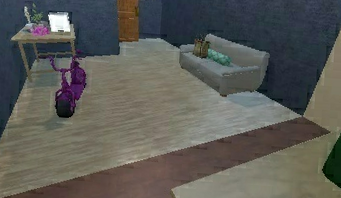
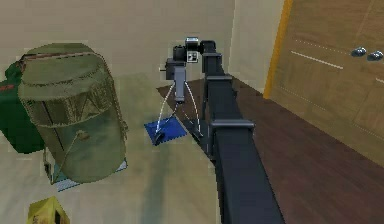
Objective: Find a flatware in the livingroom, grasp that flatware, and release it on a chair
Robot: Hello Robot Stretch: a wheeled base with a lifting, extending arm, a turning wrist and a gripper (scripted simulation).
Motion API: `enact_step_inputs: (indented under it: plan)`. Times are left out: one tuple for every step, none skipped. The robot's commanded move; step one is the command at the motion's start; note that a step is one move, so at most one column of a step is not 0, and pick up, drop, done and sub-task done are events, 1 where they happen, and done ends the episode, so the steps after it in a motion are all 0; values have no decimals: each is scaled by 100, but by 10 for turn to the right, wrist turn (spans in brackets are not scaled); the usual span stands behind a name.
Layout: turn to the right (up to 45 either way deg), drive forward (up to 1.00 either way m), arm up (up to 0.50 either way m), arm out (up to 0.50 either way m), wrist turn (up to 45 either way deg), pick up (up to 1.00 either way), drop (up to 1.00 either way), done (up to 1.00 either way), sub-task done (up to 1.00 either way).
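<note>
1. Flatware is a name I cannot fasten to any shape here; the small things are too blurred to tell where it lies.
2. Nearest, well to the left of the arm [image 2: 240,165] at the arm side view's bottom edge, a small yellowish thing [image 2: 45,212] sits on the pale floor.
3. The arm itself is a dark square bar running up from the bottom edge, over the line where the pale floor meets the dark wood floor [image 2: 330,150].
4. Left of the arm, and apart from it, stands a big olive-and-tan barrel-shaped thing [image 2: 75,105].
5. Just left of the arm's far half, a small blue flat thing [image 2: 160,133] lies on the pale floor.
6. At the arm's far end is the gripper [image 2: 178,118], its thin fingers [image 2: 163,112] reaching down across the blue flat thing. I cannot tell how the fingers stand, nor whether the gripper holds anything.
7. Far left of the arm, behind the barrel shape, is a dark green thing [image 2: 12,110].
8. Right of the arm and farther out is a wooden door [image 2: 335,70] in an orange frame [image 2: 283,50].
9. Beyond the arm's end rises a beige wall [image 2: 120,25].
10. The forward view takes in a grey sofa [image 1: 231,63], a small wooden table [image 1: 42,38] and a purple thing [image 1: 72,78]. How these lie from the arm I cannot tell.
</note>
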Motion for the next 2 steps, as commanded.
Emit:
enact_step_inputs:
  plan:
    - [0, 0, 0, 0, 450, 0, 0, 0, 0]
    - [0, 0, 0, 0, 450, 0, 0, 0, 0]
